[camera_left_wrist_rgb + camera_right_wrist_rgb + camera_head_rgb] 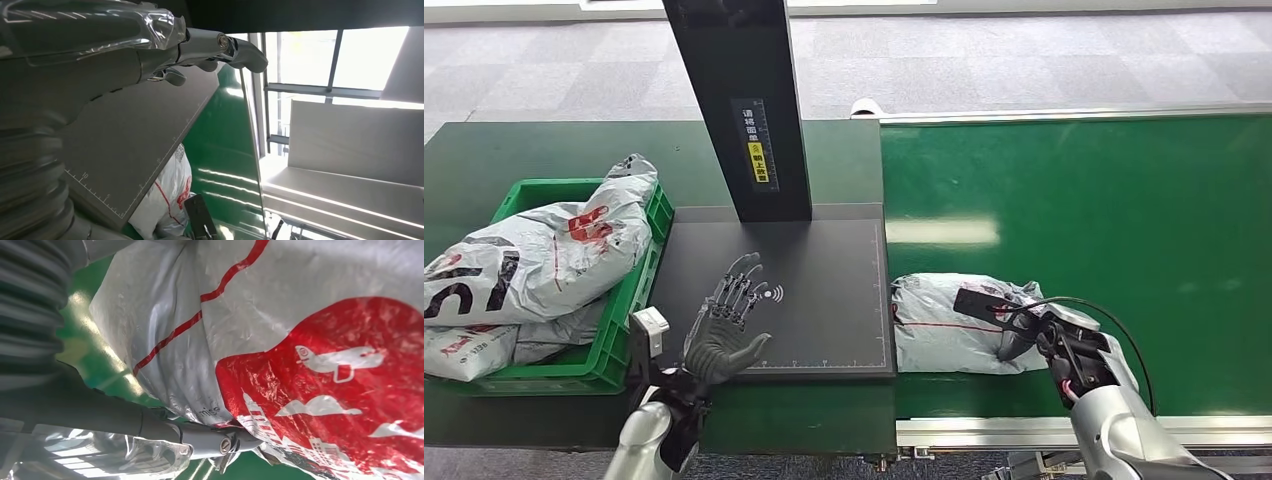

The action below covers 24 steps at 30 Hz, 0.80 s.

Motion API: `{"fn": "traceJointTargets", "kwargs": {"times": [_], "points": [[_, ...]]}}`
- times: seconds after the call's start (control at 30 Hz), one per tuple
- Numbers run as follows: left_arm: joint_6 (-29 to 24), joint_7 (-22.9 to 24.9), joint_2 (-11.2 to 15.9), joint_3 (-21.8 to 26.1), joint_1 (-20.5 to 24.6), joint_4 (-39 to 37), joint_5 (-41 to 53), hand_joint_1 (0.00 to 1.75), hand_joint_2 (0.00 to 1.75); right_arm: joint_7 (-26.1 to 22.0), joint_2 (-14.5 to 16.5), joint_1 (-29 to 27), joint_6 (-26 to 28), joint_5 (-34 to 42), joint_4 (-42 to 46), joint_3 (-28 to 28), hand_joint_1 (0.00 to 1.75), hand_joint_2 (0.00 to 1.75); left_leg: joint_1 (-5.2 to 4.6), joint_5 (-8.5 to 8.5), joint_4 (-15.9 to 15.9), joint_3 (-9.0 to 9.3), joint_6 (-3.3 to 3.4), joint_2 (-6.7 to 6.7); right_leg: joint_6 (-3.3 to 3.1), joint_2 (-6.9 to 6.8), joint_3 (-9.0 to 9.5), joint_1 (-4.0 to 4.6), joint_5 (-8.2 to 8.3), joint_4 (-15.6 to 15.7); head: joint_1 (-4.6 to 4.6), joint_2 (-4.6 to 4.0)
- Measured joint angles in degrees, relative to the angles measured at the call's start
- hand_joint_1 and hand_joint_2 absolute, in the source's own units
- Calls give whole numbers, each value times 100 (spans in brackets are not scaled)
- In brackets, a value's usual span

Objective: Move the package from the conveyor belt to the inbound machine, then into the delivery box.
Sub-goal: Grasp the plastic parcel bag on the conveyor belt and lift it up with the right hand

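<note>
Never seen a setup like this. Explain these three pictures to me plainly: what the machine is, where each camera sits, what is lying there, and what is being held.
This is a two-armed humanoid robot. One picture looks down from its head; the other two come from cameras at its wrists, so they appear tilted. A grey package lies on the green conveyor belt. The right hand rests on it; whether it is gripping, I cannot tell. The left hand hovers open, holding nothing, over the dark inbound machine, a flat plate with a column. Beside it, the green delivery box holds other packages.

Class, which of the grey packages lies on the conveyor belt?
The package at the right hand, right of the scanner platform; the others fill the green crate.
</note>
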<state>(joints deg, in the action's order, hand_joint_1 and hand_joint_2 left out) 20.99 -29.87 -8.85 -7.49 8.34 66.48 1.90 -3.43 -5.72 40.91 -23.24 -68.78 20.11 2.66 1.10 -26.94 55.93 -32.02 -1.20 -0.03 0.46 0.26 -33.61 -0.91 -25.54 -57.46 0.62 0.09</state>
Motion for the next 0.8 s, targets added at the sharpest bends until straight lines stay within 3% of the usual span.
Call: {"fn": "traceJointTargets", "kwargs": {"times": [0.1, 0.27, 0.6, 0.8], "points": [[-31, 2, -1, -28, 8, -64, -13, 0, 175, -110, -34, 12, -138, 118, -42, 50, 175, 175, 0, 0, 0, 8, 0, 0, 0, 0, 7, 0, -1, 0, 0, 0], [-95, 3, 0, -92, 31, -146, -78, 0, 175, -443, -207, 29, -347, 268, -55, 174, 175, 175, 0, -2, 1, 27, 2, -3, 3, -2, 33, 0, -4, 3, -2, 0], [-238, 89, 142, -27, -499, 497, -311, 0, 175, -1544, -290, -127, 1070, 1202, 310, 440, 175, 175, 0, -2, 0, 15, 2, -2, 4, 0, 24, 0, -2, 2, 0, 0], [-247, 40, 161, 83, -720, 800, -280, 0, 175, -2302, -311, -293, 1237, 1916, 892, 546, 175, 175, 1, -2, 0, 4, 2, 0, 4, 2, 11, 1, -2, 2, -1, 0]]}}
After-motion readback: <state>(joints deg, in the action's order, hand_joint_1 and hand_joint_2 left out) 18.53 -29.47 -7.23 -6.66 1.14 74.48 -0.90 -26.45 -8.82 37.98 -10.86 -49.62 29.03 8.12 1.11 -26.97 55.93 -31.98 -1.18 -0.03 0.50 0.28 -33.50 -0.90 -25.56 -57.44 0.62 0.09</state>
